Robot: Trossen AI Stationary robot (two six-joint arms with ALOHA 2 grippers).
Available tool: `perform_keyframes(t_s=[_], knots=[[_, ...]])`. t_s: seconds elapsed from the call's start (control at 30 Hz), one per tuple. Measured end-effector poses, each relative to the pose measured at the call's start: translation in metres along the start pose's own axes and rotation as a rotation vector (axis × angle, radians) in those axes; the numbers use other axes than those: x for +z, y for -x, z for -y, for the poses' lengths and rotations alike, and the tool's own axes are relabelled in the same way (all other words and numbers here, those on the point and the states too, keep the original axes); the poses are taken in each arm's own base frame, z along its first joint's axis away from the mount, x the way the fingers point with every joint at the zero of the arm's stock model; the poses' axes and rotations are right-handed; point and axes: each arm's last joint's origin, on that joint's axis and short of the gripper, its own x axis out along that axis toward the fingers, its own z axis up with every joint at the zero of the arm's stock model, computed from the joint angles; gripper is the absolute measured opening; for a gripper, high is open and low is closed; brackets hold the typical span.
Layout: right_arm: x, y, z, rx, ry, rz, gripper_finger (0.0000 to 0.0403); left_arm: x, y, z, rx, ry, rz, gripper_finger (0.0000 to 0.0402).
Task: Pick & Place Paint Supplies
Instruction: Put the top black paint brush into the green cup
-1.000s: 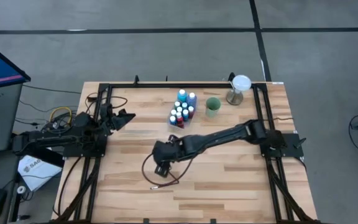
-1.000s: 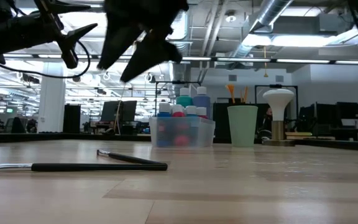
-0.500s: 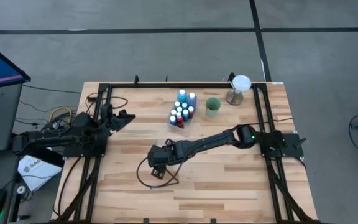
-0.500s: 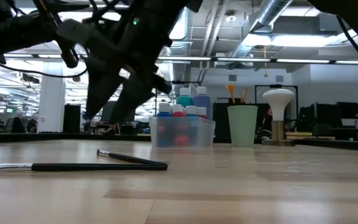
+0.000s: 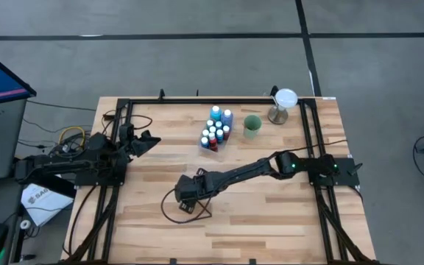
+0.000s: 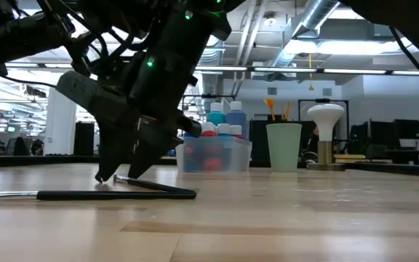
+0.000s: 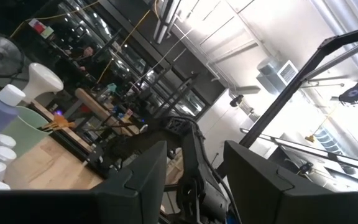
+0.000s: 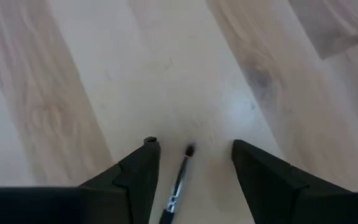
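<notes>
Small white-capped paint bottles (image 5: 216, 131) stand packed in a clear tray (image 6: 238, 156) near the table's far edge. Two thin dark paintbrushes lie flat on the wood: a long one (image 6: 93, 194) nearer the camera and a shorter one (image 6: 155, 186) behind it. My right gripper (image 6: 118, 177) is low over the table's middle (image 5: 185, 197), open and pointing down. In the right wrist view its fingers (image 8: 138, 171) stand on either side of the shorter brush's tip end (image 8: 182, 171) without touching it. My left gripper (image 5: 149, 140) waits open at the table's left side.
A pale green cup (image 5: 252, 126) with orange sticks in it (image 6: 276, 109) stands right of the tray. A white-topped stand (image 5: 283, 101) is at the far right corner. Black frame rails (image 5: 116, 169) run along both sides. Bare wood lies toward the near edge.
My right gripper has come down from well above the table to just over the wood, and now straddles the shorter brush's end. The brushes, bottles and left arm have stayed put.
</notes>
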Motion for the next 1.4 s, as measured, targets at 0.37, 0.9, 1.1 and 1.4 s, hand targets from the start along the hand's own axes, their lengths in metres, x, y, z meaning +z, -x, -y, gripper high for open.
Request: perform_keyframes(t_s=[0.37, 0.9, 1.1, 1.4], knots=[[-0.005, -0.008, 0.008, -0.005, -0.074, -0.088, 0.0014, 0.0, 0.0, 0.0, 0.0, 0.0, 0.0, 0.0154], [0.034, 0.1, 0.02, -0.05, -0.09, 0.163, 0.0001, 0.0, 0.0, 0.0, -0.001, 0.0, 0.002, 0.0154], [0.041, 0.208, 0.043, -0.255, -0.114, 0.415, 0.0, 0.001, 0.0, 0.001, -0.005, -0.002, 0.006, 0.0154], [0.015, 0.319, 0.116, -0.537, -0.157, 0.665, 0.0, 0.001, 0.0, 0.001, -0.006, -0.001, 0.007, 0.0154]])
